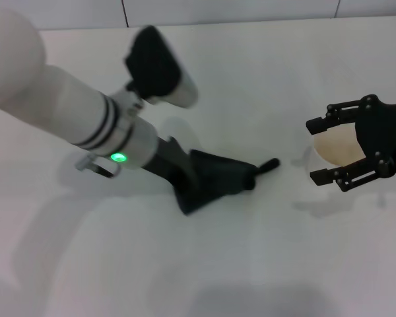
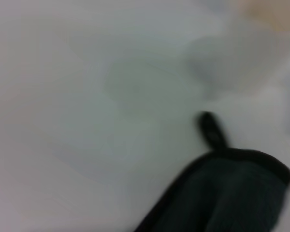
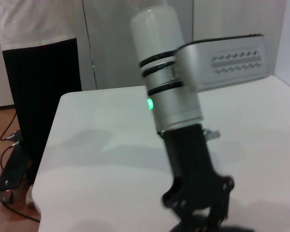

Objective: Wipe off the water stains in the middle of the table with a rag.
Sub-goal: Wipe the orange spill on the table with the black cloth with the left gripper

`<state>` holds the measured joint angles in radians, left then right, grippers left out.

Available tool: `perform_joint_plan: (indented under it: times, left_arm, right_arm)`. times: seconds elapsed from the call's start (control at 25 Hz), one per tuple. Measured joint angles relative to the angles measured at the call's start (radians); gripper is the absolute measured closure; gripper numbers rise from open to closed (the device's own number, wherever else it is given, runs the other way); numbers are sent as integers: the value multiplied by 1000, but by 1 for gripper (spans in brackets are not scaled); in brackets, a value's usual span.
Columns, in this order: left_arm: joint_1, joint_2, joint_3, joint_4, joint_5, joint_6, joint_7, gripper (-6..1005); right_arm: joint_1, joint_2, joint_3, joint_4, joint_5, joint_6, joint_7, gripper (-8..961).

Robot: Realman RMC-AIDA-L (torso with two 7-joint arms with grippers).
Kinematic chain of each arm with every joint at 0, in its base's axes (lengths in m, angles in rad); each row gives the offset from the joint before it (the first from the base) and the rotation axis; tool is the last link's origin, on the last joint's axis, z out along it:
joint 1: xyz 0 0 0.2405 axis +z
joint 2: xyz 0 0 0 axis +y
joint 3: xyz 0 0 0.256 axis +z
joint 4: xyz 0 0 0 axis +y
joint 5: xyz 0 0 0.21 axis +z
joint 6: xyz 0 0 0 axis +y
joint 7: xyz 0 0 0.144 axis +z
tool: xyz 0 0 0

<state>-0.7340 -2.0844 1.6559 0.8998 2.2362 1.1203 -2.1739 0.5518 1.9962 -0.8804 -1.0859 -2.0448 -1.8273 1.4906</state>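
The left gripper (image 1: 185, 173) is pressing the rag (image 1: 214, 179) flat on the counter (image 1: 204, 264), jaws clamped on it, and should be dragging it evenly; no stain shows, while the right gripper's (image 1: 330, 148) open jaws are straddling a pale cup (image 1: 336, 146).

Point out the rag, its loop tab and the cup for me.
rag (image 1: 214, 179): head view, middle of the dark cloth on the table.
loop tab (image 1: 269, 164): head view, black strip sticking out of the rag's corner.
cup (image 1: 335, 146): head view, pale inside, between the right gripper's open fingers.
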Motion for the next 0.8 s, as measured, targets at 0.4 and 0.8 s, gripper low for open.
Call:
perform_joint_plan:
  times: [0.4, 0.8]
  left_arm:
    - [-1, 0, -184, -22, 112, -11, 4, 909]
    - [-1, -5, 8, 8, -38, 6, 31, 908]
  right_arm:
    - [9, 4, 0, 2, -3, 0, -2, 95]
    - [11, 6, 0, 6, -3, 2, -1, 95]
